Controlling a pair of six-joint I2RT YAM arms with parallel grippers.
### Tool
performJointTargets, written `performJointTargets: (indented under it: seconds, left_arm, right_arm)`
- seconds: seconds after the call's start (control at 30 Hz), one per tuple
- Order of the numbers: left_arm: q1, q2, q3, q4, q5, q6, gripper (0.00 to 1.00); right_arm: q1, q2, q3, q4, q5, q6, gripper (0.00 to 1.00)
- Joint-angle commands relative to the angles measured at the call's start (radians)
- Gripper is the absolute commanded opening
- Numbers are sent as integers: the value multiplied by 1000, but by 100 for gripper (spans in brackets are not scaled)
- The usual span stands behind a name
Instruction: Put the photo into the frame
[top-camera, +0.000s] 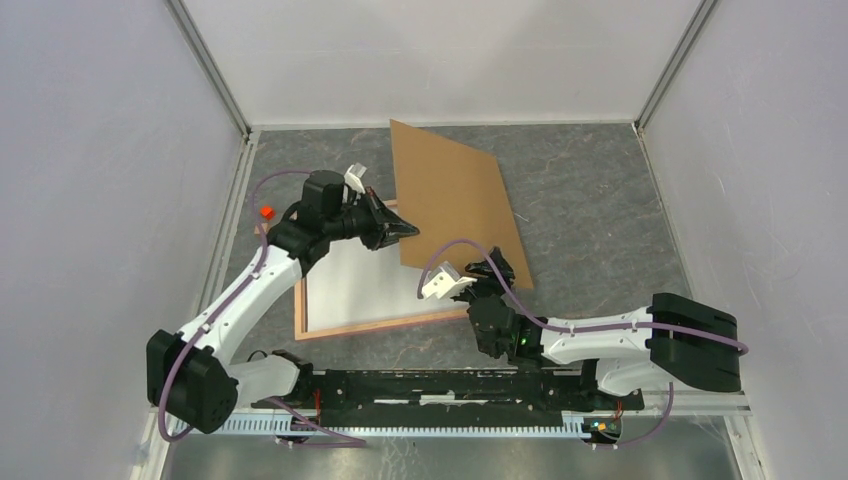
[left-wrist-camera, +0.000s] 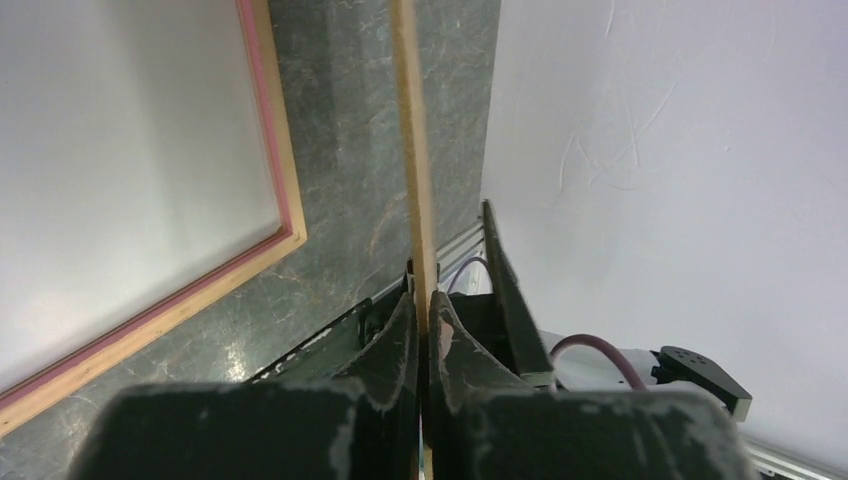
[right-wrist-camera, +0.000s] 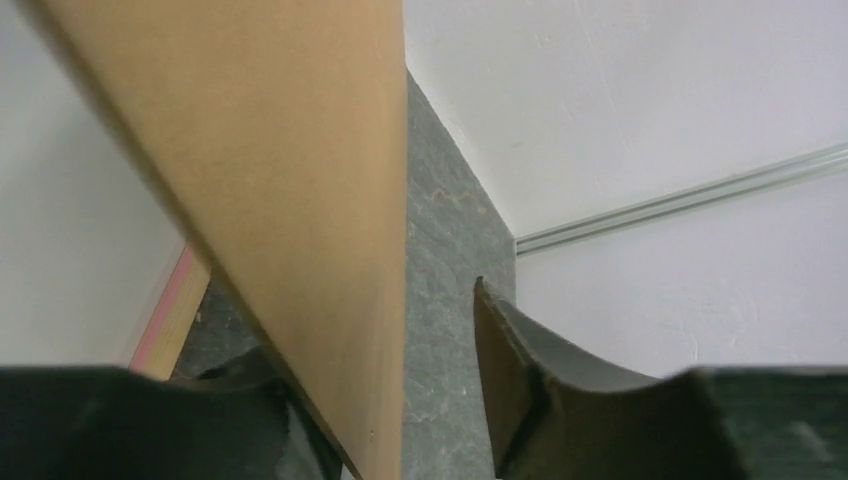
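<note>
The salmon-pink frame (top-camera: 380, 324) lies flat on the table at left centre. Its inside (top-camera: 360, 285) looks plain white, and no landscape print shows in any view. A plain brown backing board (top-camera: 455, 200) is held tilted over the frame's right side. My left gripper (top-camera: 408, 231) is shut on the board's left edge, seen edge-on in the left wrist view (left-wrist-camera: 412, 150) next to the frame's rail (left-wrist-camera: 285, 200). My right gripper (top-camera: 497, 268) is open at the board's near corner. The board (right-wrist-camera: 290, 180) lies between its jaws, with a gap to the right finger (right-wrist-camera: 520, 370).
A small red object (top-camera: 266, 211) sits by the left wall. White walls close in the grey marbled table (top-camera: 590, 210) on three sides. The arms' black base rail (top-camera: 430, 385) runs along the near edge.
</note>
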Motion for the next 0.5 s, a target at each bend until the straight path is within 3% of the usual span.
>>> performJointTargets:
  seconds: [0.0,0.07,0.13,0.23,0.37,0.47]
  left_arm:
    - [9,-62,90,-13,73,78,9]
    - [10,-77,124,-58,48,113,35]
    - [10,-112,161,-67,35,158,47]
    - [10,-169,246,-111,-17,230,68]
    - [10,-241,414,-244,-162,376,88]
    - [10,-300,498,-285,-262,445,94]
  right_arm:
    - [-4,-31,40,69,-4,-29,39]
    - [-4,-62,76,-22,-18,37,19]
    - [-4,-105,100,-79,-45,93,2]
    - [-7,-174,114,-80,-55,131,0]
    - [-9,-233,180,-121,-71,159,0]
    - [-31,-287,216,-148,-79,203,0]
